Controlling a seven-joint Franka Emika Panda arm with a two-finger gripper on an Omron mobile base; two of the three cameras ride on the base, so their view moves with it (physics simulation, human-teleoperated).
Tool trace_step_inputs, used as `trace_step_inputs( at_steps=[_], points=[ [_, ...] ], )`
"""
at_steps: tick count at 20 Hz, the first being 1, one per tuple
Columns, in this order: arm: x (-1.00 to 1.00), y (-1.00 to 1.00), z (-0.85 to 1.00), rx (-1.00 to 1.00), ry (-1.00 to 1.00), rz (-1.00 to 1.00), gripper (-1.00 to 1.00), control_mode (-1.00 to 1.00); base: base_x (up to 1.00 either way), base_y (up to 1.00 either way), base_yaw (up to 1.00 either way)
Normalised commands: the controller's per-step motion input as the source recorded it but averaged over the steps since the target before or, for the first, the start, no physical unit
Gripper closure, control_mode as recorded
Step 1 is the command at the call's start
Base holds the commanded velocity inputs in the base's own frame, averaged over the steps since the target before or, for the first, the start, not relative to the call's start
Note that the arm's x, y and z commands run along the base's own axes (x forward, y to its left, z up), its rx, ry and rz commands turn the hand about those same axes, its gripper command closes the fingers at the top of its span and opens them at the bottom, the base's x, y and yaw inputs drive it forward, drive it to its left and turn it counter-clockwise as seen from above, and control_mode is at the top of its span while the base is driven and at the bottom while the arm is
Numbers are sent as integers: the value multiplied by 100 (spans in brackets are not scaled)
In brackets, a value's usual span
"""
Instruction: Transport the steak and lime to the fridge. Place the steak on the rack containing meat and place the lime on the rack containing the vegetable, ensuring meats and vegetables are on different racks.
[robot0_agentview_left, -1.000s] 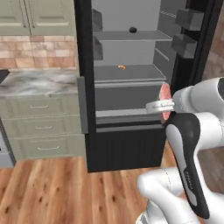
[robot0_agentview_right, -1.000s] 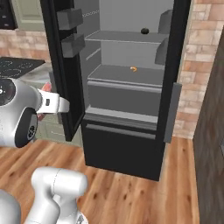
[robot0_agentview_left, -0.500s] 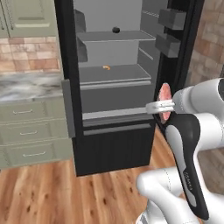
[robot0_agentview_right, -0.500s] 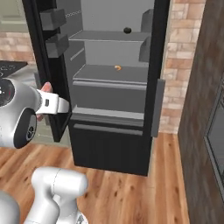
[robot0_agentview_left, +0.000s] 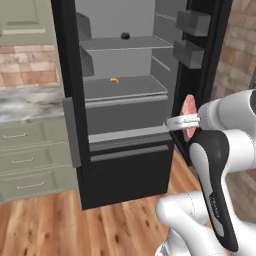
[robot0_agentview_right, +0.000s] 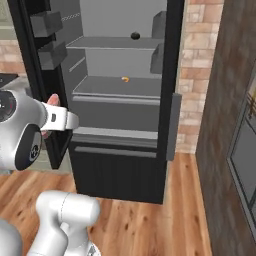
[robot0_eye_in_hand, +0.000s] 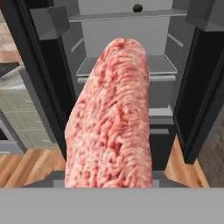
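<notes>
The steak (robot0_eye_in_hand: 111, 118), a pink, marbled slab, stands on edge in the gripper (robot0_agentview_left: 189, 121), which is clamped on it and carries it in the air in front of the open fridge (robot0_agentview_left: 125, 95). In the hand view its long axis runs straight away from the camera toward the fridge interior, the rounded far end pointing at the shelves and the near end lost at the bottom of the view (the fingertips themselves are hidden behind the meat). From the left base view the steak shows as a thin upright oval just beyond the white hand, beside the right-hand door of the fridge; from the right base view only a sliver of pink (robot0_agentview_right: 52, 101) peeks out behind the hand.

Both fridge doors are swung open, with grey bins on their inner sides. On the upper rack (robot0_agentview_left: 125, 44) sits a small dark round item (robot0_agentview_left: 125, 35); on the rack below (robot0_agentview_left: 125, 87) lies a small orange curved item (robot0_agentview_left: 115, 80); what either one is cannot be told at this size. Under the racks is a closed grey drawer front. To the left of the fridge stand pale green cabinets (robot0_agentview_left: 30, 160) with a marbled counter (robot0_agentview_left: 27, 100) against a brick wall; the floor is wood
</notes>
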Motion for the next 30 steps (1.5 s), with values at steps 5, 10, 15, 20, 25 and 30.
trace_step_inputs(
  at_steps=[5,10,15,20,25,30],
  points=[
    [0,0,0,0,0,0,100,100,73,6,-6],
    [0,0,0,0,0,0,100,100,83,4,-3],
    [0,0,0,0,0,0,100,100,99,0,0],
    [0,0,0,0,0,0,100,100,87,-1,0],
    [0,0,0,0,0,0,100,100,55,-2,0],
    [0,0,0,0,0,0,100,100,27,-2,0]
  ],
)
